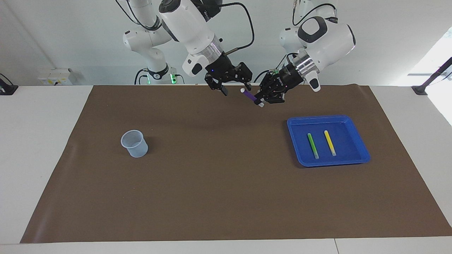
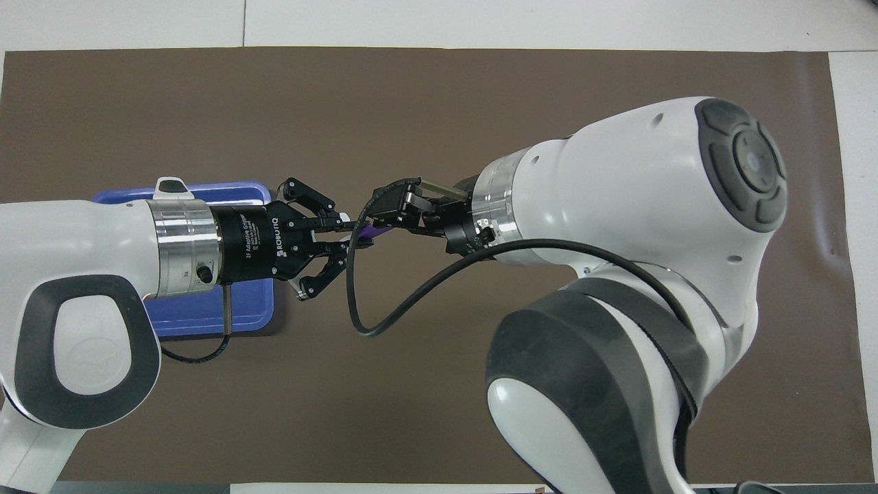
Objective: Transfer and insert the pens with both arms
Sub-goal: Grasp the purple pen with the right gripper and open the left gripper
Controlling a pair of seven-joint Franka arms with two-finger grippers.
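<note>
A: Hands first. Where is each one?

B: Left hand (image 1: 260, 102) is up in the air over the brown mat (image 1: 226, 197), clamped on the purple pen (image 1: 249, 95). Pen slants upward, white tip toward the right arm's end of the tabletop (image 1: 35, 148).

A: And the right hand?

B: Right hand (image 1: 236, 89) is also raised over the mat, fingers spread wide, holding nothing. One finger sits just beside the pen's free white tip. Contact between them: cannot tell.

A: Overhead check?

B: From above, the left hand (image 2: 346, 233) and right hand (image 2: 387, 213) face each other nose to nose. Only a short stretch of the purple pen (image 2: 370, 230) shows between them; a black cable (image 2: 357, 295) loops across it.

A: The other pens?

B: Green pen (image 1: 313, 145) and yellow pen (image 1: 329, 143) lie side by side, apart, in the blue tray (image 1: 300, 155) at the left arm's end. White tips point away from the robots.

A: Anything else on the mat?

B: Clear plastic cup (image 1: 134, 143), upright, at the right arm's end, well apart from the tray.
</note>
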